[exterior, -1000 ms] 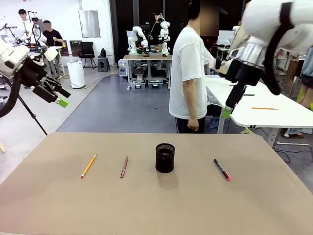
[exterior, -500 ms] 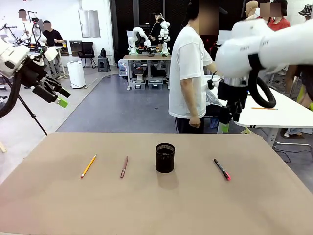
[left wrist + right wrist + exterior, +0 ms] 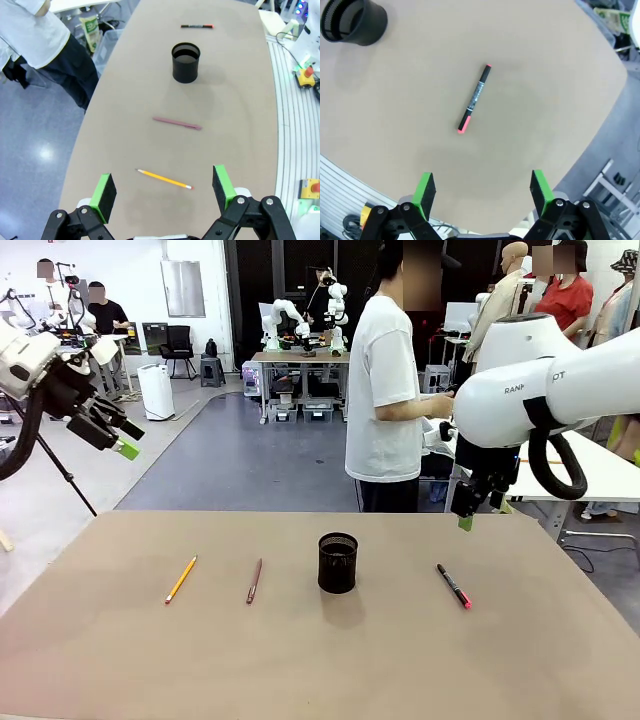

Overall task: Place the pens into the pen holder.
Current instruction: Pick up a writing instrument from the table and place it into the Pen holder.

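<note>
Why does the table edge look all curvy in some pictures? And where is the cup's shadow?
Left wrist view: the wide-angle lens bows the edges of the table into curves. Right wrist view: the same bending. Front view: the edges look straight, and the holder casts a soft shadow toward the camera.

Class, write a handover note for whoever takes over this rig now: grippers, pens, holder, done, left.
Left gripper open, raised beyond the table's left edge.
Right gripper open, hovering over the marker.
Pencil and brown pen lie left of the holder, marker right of it.
Holder upright, no pen sticking out.
Done: nothing.
Left: all three into the holder.
</note>
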Controlling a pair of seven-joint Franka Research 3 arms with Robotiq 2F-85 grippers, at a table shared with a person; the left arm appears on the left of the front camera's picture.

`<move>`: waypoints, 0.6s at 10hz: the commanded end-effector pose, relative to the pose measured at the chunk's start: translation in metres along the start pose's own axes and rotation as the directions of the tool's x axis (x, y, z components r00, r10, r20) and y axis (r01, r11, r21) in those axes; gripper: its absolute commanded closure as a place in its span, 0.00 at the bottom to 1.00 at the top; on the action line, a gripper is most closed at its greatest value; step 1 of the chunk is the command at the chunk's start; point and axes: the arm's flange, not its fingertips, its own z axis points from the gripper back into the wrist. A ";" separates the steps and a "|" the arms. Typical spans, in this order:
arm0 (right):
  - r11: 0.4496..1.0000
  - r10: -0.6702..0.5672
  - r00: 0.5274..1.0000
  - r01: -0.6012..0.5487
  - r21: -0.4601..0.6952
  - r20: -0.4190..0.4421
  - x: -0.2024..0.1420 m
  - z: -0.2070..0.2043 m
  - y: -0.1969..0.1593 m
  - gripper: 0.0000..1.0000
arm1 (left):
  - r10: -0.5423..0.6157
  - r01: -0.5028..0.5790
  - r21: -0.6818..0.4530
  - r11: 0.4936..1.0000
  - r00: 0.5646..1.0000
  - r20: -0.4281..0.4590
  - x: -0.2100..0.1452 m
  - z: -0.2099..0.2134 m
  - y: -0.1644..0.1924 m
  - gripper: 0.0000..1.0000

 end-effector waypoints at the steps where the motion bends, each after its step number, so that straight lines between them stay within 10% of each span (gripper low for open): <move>1: 0.999 0.037 0.999 -0.037 -0.006 -0.018 0.009 0.006 -0.004 0.00 | -0.001 0.001 -0.005 1.000 1.000 0.004 0.000 0.001 0.000 0.00; 6: 0.969 -0.246 0.969 0.245 0.032 0.031 0.036 -0.074 -0.021 0.00 | -0.001 0.001 -0.005 1.000 1.000 0.004 0.000 0.001 0.000 0.00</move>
